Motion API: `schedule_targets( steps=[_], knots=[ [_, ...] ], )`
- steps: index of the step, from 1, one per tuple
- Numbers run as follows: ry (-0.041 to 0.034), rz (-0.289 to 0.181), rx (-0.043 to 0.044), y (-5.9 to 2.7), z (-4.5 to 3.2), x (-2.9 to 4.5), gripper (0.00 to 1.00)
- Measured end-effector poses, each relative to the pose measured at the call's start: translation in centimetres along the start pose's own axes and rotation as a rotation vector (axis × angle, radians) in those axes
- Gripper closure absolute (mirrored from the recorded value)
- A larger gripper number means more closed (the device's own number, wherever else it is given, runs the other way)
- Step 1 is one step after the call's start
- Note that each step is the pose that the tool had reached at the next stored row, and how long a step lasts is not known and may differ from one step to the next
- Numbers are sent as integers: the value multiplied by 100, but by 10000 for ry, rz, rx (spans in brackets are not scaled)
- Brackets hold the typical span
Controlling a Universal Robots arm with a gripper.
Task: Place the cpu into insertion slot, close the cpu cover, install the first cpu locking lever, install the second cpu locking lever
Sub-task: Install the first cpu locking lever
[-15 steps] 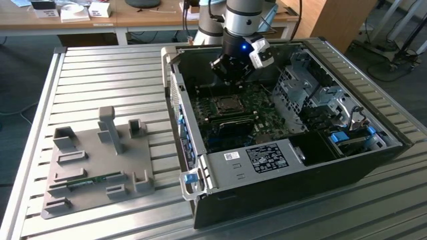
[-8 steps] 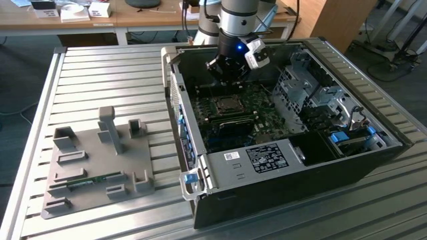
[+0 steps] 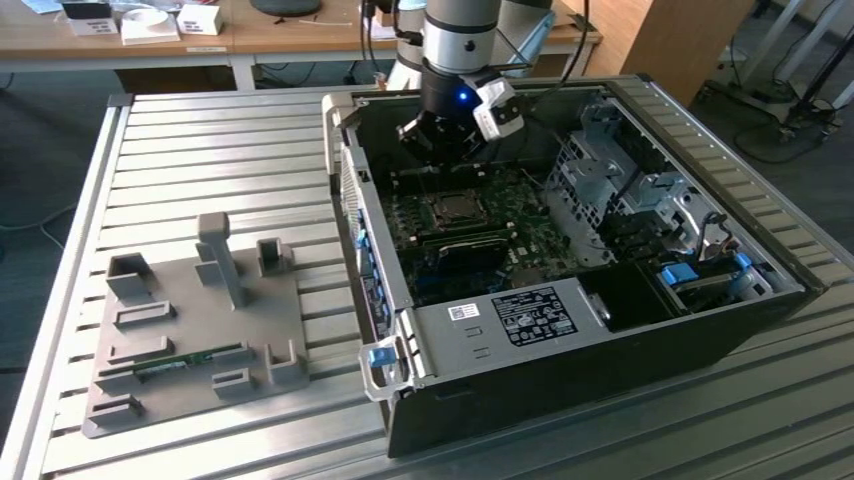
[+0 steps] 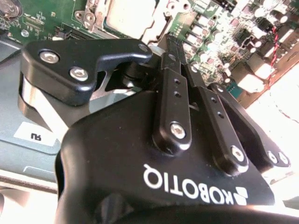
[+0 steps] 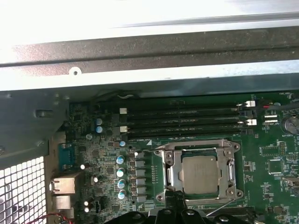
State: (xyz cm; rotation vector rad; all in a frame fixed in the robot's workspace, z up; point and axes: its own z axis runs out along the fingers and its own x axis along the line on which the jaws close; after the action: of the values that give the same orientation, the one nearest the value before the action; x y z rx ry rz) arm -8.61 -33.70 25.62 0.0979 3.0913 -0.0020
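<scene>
Gripper hanging inside the computer case, and it's fully shut and hasn't got hold of anything.

In the exterior view the cpu is at about 6 o'clock from the gripper, near but apart. It lies flat in the insertion slot, metal top up, with the cpu cover down around it. It's square, edges parallel to the memory slots.
</scene>
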Motion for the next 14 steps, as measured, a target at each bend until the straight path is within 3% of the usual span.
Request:
schedule_targets(
  steps=[10, 14],
  knots=[
    [0, 0, 2, 0, -95, -4, 90],
    [-1, 0, 1, 0, -100, -3, 90]
  ],
)
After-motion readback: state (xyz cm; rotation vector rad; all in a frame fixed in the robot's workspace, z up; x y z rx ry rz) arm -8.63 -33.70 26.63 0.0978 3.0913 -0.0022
